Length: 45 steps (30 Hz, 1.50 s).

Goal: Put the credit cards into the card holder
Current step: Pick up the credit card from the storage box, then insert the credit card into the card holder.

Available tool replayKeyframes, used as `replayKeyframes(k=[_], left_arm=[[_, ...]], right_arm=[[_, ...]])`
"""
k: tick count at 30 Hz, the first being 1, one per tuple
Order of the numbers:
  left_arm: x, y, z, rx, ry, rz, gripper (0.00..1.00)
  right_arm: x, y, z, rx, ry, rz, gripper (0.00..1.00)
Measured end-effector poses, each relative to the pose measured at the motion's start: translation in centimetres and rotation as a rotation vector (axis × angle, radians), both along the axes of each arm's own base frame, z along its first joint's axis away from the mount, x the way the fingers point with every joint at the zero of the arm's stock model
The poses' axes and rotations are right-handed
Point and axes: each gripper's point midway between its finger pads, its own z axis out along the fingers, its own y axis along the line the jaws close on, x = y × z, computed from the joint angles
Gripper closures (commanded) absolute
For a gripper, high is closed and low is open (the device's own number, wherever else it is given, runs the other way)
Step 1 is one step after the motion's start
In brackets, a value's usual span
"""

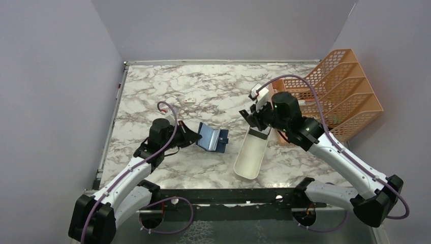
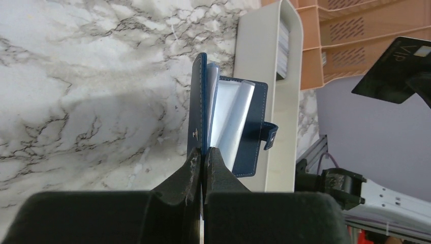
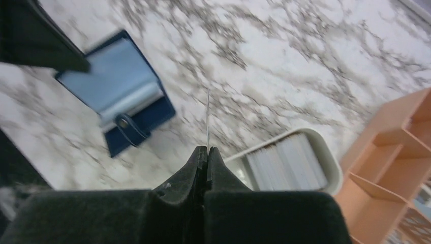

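Note:
The navy card holder (image 1: 212, 138) stands open on the marble, its pale blue sleeves (image 2: 231, 122) showing. My left gripper (image 2: 204, 151) is shut on the edge of its left panel (image 2: 197, 101) and keeps that panel upright. My right gripper (image 3: 207, 149) is shut on a dark credit card, which shows edge-on as a thin line (image 3: 208, 117) in the right wrist view and as a black card (image 2: 394, 71) in the left wrist view. It hangs above the far end of the tray, right of the card holder (image 3: 114, 86). More credit cards (image 3: 287, 162) lie stacked in the tray.
A long white tray (image 1: 251, 152) lies just right of the card holder. An orange mesh file rack (image 1: 338, 91) stands at the back right, close behind the right arm. A tiny white block with a red mark (image 1: 190, 99) lies further back on the table.

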Motion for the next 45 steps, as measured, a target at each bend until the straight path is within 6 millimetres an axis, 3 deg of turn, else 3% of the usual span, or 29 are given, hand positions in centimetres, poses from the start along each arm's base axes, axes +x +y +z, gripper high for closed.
replayKeyframes(k=[5,10,13,21,28,35,41,45], left_arm=[[0.6,-0.5,1.3,-0.090,-0.016,0.031,1.00],[0.2,-0.6,0.0,-0.177,0.048,0.076,1.00],[-0.1,-0.6,-0.5,-0.211,0.087,0.098,1.00],[0.7,-0.2,1.1,-0.288,0.051,0.165,1.00],[0.4,1.0,-4.1,-0.210,0.157,0.239,1.00],[0.8,1.6,-4.3,-0.181,0.117,0.268,1.00],[0.5,2.4,-6.0,-0.122,0.122,0.285,0.73],[0.4,3.3,-7.0,-0.050,0.132,0.309,0.62]], right_arm=[[-0.4,4.1,4.2,0.321,0.100,-0.016,0.99],[-0.7,7.7,4.7,0.575,0.305,-0.043,0.99],[-0.6,8.8,2.8,0.660,0.421,-0.101,0.99],[-0.2,11.9,-4.3,0.724,0.660,-0.221,0.99],[-1.2,15.0,-9.8,0.626,0.773,-0.254,0.99],[-1.0,16.4,-13.3,0.568,0.819,-0.310,0.99],[0.0,15.7,-15.5,0.518,0.800,-0.397,0.99],[0.5,15.5,-15.7,0.507,0.778,-0.420,0.99]])
